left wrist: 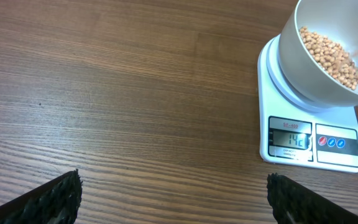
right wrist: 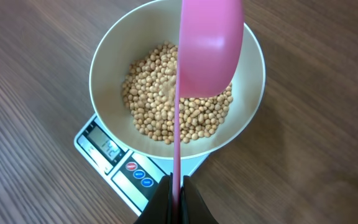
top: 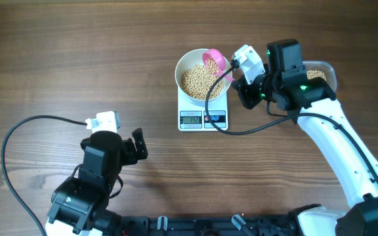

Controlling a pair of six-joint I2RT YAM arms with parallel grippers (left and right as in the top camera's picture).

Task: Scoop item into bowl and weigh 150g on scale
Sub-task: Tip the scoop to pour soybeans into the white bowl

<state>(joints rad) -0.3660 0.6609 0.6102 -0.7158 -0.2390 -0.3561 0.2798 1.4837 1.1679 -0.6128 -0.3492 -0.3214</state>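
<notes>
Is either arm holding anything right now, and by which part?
The right gripper is shut on a pink scoop, pinching the end of its thin handle. The left gripper is open and holds nothing.
</notes>
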